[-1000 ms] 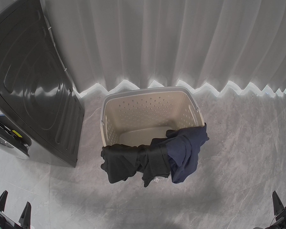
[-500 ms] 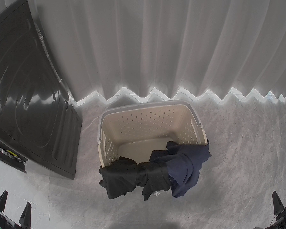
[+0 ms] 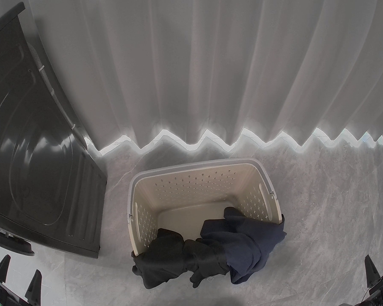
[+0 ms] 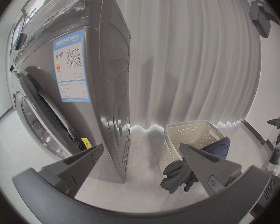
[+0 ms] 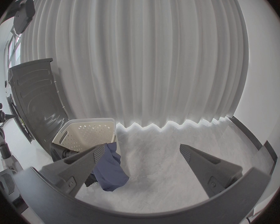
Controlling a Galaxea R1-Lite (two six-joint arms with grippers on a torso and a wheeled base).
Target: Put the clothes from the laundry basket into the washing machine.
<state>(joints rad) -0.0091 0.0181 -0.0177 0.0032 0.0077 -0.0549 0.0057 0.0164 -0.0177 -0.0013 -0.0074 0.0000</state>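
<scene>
Laundry basket (image 3: pixel 191 188): top open, rear and middle of the inside bare and reachable from above; near rim covered by a black garment (image 3: pixel 170 260) and a navy garment (image 3: pixel 247 239) draped over it and down the outer wall. Washing machine (image 3: pixel 34 171): dark side panel stands left of the basket, with a narrow strip of bare floor (image 3: pixel 115 196) between them; curtain (image 3: pixel 200 64) hangs to the floor just behind the basket and closes the far side. Floor right of the basket and in front of it, toward the left gripper (image 3: pixel 21 266) and right gripper (image 3: pixel 379 256): open passage.
</scene>
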